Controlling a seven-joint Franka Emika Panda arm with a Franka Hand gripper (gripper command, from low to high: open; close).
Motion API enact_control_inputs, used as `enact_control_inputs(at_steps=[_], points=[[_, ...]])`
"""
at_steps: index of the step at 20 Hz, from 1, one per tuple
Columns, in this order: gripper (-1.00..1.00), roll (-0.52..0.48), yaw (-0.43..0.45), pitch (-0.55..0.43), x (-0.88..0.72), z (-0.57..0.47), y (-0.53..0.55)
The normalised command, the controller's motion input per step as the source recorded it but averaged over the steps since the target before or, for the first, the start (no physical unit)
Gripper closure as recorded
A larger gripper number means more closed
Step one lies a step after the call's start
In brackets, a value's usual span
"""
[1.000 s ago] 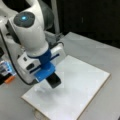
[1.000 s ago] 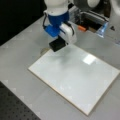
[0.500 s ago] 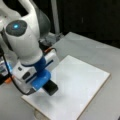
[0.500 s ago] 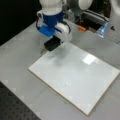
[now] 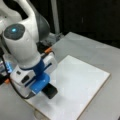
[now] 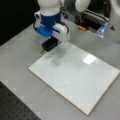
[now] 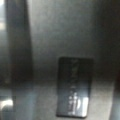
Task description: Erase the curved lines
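We make out no curve lines on the white board [image 5: 82, 82] [image 6: 75, 77] in both front views; its face reads plain. The black eraser block [image 5: 50, 90] [image 6: 50, 45] [image 7: 74, 86] is in the air near the board's edge, under the gripper [image 5: 43, 86] [image 6: 51, 40], which is clamped on it. The board lies on the grey worktop [image 5: 100, 52] [image 6: 20, 47].
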Motion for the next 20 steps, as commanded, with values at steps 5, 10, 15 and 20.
enact_control_inputs(at_steps=[5,10,15,20], points=[[1.0,-0.075,0.243,0.03,0.19,0.01,-0.23],[1.0,-0.071,0.281,0.056,0.19,0.03,-0.29],[1.0,-0.037,0.259,0.087,0.25,0.02,-0.36],[1.0,-0.008,0.2,0.101,0.23,0.02,-0.35]])
